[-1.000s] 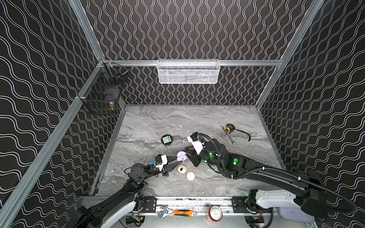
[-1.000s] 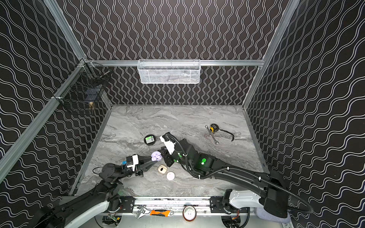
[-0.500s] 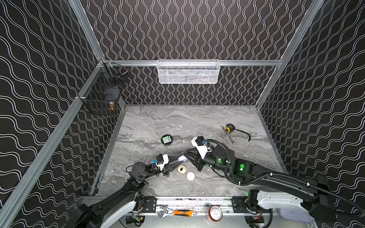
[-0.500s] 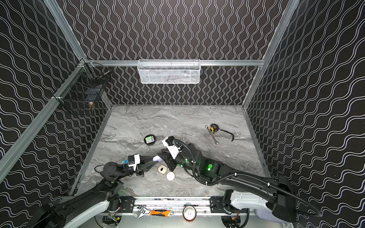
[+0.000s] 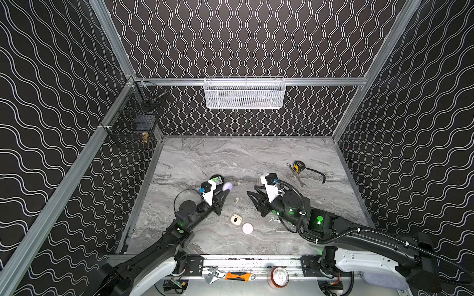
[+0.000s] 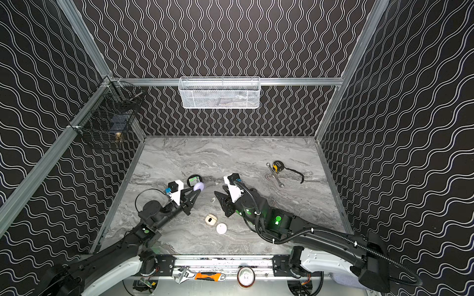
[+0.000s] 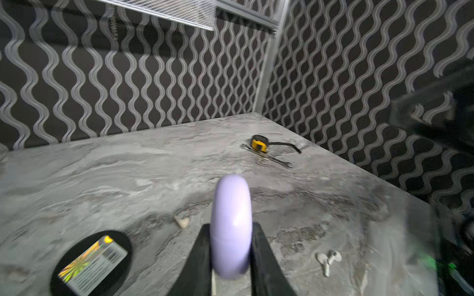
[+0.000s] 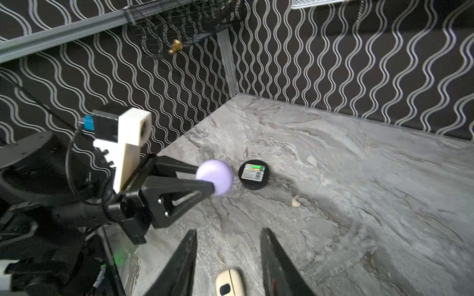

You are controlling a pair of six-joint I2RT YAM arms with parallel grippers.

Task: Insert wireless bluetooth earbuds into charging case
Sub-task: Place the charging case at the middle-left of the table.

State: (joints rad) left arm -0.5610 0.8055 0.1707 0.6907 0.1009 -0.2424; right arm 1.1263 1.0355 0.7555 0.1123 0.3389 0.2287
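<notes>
My left gripper is shut on a closed lilac charging case, held edge-on above the table. My right gripper is open with nothing between its fingers, to the right of the lilac case and apart from it. A cream case lies on the table below it, beside a round white case. Cream earbuds lie loose: one between the grippers, another further back. A pair of white earbuds lies under the right arm.
A black round puck with a label sits behind the left gripper. A yellow tape measure and a wrench lie at the back right. A white basket and a black wire basket hang on the walls.
My right gripper has opened and drawn back to the right, away from the lilac case. My left gripper has lifted the case and carried it toward the back.
</notes>
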